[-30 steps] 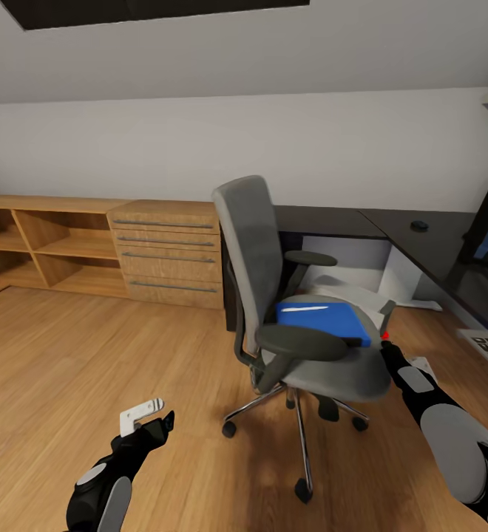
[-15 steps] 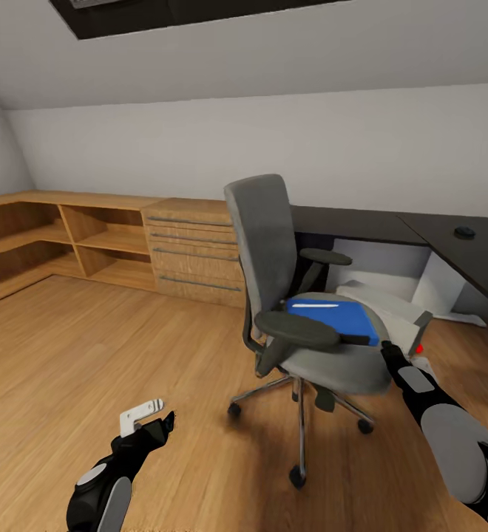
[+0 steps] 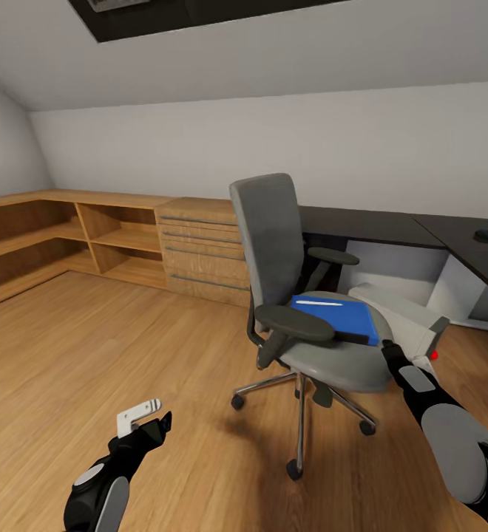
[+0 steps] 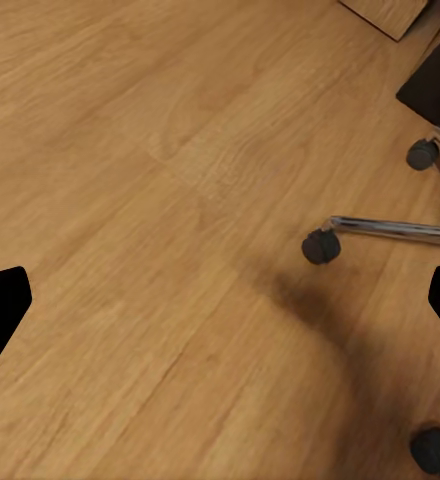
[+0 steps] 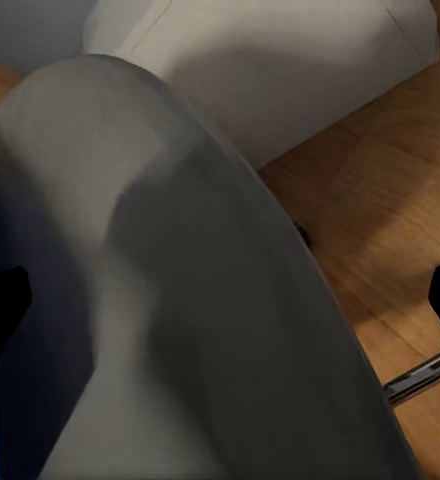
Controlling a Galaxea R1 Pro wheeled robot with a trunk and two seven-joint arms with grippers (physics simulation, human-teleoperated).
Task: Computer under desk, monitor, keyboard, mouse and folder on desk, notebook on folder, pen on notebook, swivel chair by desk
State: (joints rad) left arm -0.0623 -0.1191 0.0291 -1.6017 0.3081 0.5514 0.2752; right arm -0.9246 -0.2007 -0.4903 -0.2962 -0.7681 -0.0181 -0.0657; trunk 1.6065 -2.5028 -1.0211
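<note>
The grey swivel chair [image 3: 273, 244] stands mid-floor, its seat [image 5: 180, 300] turned toward the black desk [image 3: 377, 225]. On the seat lies the blue folder [image 3: 340, 319], and a slim white pen [image 3: 319, 303] rests on it. Behind the chair the light grey computer [image 3: 403, 318] lies tilted on the floor. A dark mouse [image 3: 485, 235] sits on the desk. My right gripper [image 3: 387, 349] is open at the seat's edge. Low over the floor, my left gripper [image 3: 154, 418] is also open. The monitor, keyboard and notebook are out of view.
Light-wood shelves [image 3: 66, 236] and a drawer cabinet [image 3: 203, 251] line the far wall at the left. Wood plank floor [image 4: 160, 200] spreads between me and them. The chair's metal spokes and casters [image 4: 320, 245] reach out near my left gripper.
The camera has swung left, so the monitor and keyboard have left the picture and more shelving shows. Both grippers keep their pose, the right one staying at the seat's edge.
</note>
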